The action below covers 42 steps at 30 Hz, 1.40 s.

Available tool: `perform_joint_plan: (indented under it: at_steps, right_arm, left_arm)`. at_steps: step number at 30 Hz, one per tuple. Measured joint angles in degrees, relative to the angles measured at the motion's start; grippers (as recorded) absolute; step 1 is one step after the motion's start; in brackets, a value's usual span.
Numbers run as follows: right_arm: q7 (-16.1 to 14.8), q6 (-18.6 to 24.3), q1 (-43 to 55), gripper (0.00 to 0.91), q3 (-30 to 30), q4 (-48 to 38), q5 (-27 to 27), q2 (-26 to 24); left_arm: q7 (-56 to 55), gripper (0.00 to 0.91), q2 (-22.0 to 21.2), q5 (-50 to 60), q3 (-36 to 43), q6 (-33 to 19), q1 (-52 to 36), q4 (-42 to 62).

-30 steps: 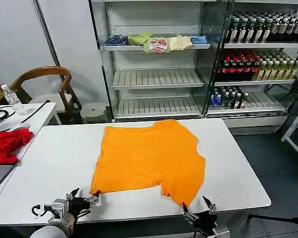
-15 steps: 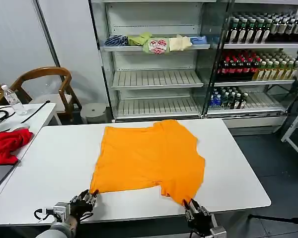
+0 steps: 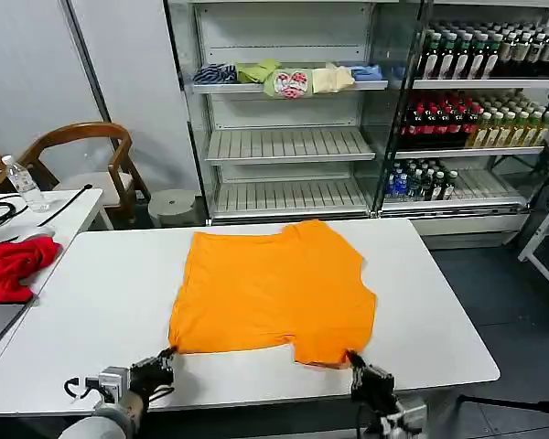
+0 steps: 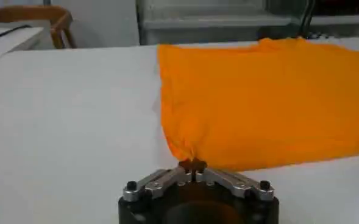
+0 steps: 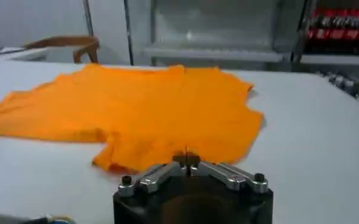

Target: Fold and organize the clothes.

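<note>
Starting at the lower left of the head view, the left gripper (image 3: 165,359) sits at the near-left corner of the orange T-shirt (image 3: 273,291); its wrist view shows the jaws pressed together on a small pucker of hem, with the T-shirt (image 4: 258,97) fanning out across the upper right of that frame. The shirt itself lies in the middle of the head view, spread mostly flat on the white counter (image 3: 91,311), with one sleeve angling toward the lower right and its neckline at the right edge. No lettering shows on the upper face. At the lower right, the right gripper (image 3: 359,365) meets the shirt's near-right sleeve edge; in its own wrist view the gripper (image 5: 187,162) has its jaws closed together right at the cloth's nearest fold, and I judge it to be pinching that edge, though the fabric between the tips is barely visible.

As for progress, the work looks to be at its beginning: the garment is laid out and both near corners are taken, but no fold has been made. Still ahead, by my reading, are lifting the near edge over toward the far side, the further folds, and tidying the finished bundle.
</note>
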Motion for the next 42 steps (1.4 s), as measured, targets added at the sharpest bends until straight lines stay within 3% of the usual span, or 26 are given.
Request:
perform_joint_plan:
  at_steps: [27,28,29,30,42]
  right_arm:
    - [-3.1,1.0,24.8,0.000,-6.4,-19.5,-0.4,4.1]
    - [-3.2,1.2,25.4,0.000,-6.6,-20.3,-0.6,4.3]
    - [-3.4,1.3,26.0,0.000,-6.9,-20.9,-0.8,4.5]
    - [-3.5,1.5,26.5,0.907,-7.1,-21.5,-0.9,4.6]
    - [-3.6,4.1,32.0,0.907,-8.8,-29.3,-4.3,6.6]
  left_arm:
    - [9.7,0.010,-3.9,0.6,5.8,-4.4,-22.1,19.2]
    - [9.8,0.353,-4.0,0.6,6.0,-4.6,-22.6,19.7]
    - [9.8,0.907,-4.2,0.6,6.3,-4.8,-23.1,20.2]
    - [9.9,0.907,-4.3,0.6,6.6,-4.9,-23.5,20.6]
    - [9.5,0.907,-5.3,1.0,8.3,-6.8,-27.6,25.5]
